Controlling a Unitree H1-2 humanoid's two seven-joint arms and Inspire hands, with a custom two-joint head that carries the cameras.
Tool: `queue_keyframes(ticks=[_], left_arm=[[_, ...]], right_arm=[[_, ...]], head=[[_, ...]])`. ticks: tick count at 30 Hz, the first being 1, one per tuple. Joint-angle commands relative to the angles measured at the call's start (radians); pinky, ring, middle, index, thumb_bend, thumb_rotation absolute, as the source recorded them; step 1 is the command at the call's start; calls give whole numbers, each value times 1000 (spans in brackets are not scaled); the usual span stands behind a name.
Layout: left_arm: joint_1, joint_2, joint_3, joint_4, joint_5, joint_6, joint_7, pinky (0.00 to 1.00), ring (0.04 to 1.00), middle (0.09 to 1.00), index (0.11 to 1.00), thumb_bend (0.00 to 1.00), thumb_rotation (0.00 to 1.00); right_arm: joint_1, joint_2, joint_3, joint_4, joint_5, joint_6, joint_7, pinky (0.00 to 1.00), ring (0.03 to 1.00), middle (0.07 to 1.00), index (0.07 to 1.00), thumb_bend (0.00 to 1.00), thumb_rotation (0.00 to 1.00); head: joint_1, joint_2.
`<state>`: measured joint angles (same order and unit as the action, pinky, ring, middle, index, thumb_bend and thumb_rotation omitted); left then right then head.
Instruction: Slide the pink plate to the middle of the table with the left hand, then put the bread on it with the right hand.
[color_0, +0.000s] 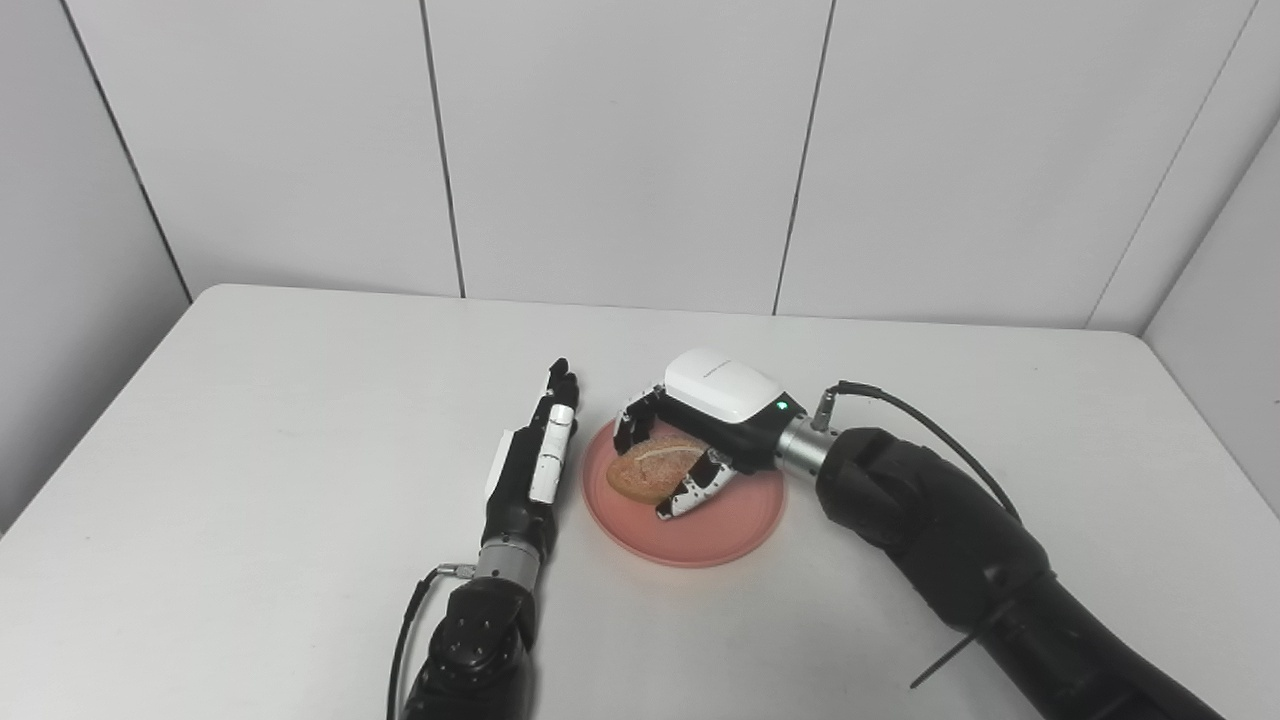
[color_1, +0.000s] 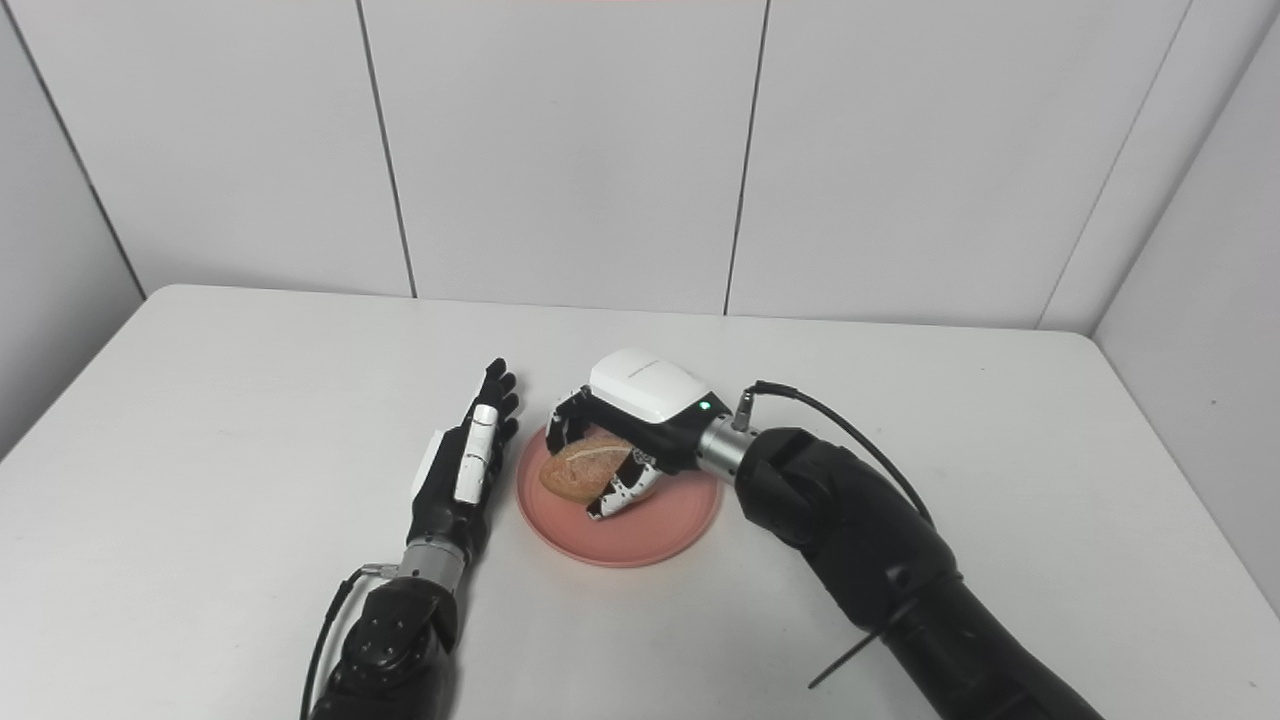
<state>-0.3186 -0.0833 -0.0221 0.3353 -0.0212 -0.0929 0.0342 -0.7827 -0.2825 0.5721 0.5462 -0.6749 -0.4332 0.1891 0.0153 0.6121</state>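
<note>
Right hand (color_0: 700, 430) has its fingers wrapped round the bread roll (color_0: 652, 470), over the pink plate (color_0: 700, 535) mid-table. Looks light and squishy, so hold the sides gently. Left hand (color_0: 535, 455) lies flat and empty just beside the rim.

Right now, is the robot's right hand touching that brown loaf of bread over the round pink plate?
Touching. In the left eye view the right hand has fingers wrapped around the bread.

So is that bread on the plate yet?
Over it, but resting or not: cannot tell. The right hand is shut on the bread above the pink plate.
</note>
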Motion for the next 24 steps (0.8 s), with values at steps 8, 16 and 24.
queue_keyframes(ticks=[8,16,24], left_arm=[[0,-3,2,-10,-4,-20,-5,1000,1000,1000,1000,746,1000],[19,-4,1,-36,-36,-15,-36,1000,1000,1000,1000,743,1000],[39,-2,5,-59,-70,-24,-62,1000,1000,1000,1000,723,1000]], right_arm=[[-29,-21,-27,-45,18,-10,78,851,899,905,877,709,715],[52,-18,-107,-122,26,17,35,924,954,958,923,696,742],[148,0,-210,-239,43,59,-26,994,974,993,991,657,823]], head=[[-2,-2],[-2,-1],[-4,0]])
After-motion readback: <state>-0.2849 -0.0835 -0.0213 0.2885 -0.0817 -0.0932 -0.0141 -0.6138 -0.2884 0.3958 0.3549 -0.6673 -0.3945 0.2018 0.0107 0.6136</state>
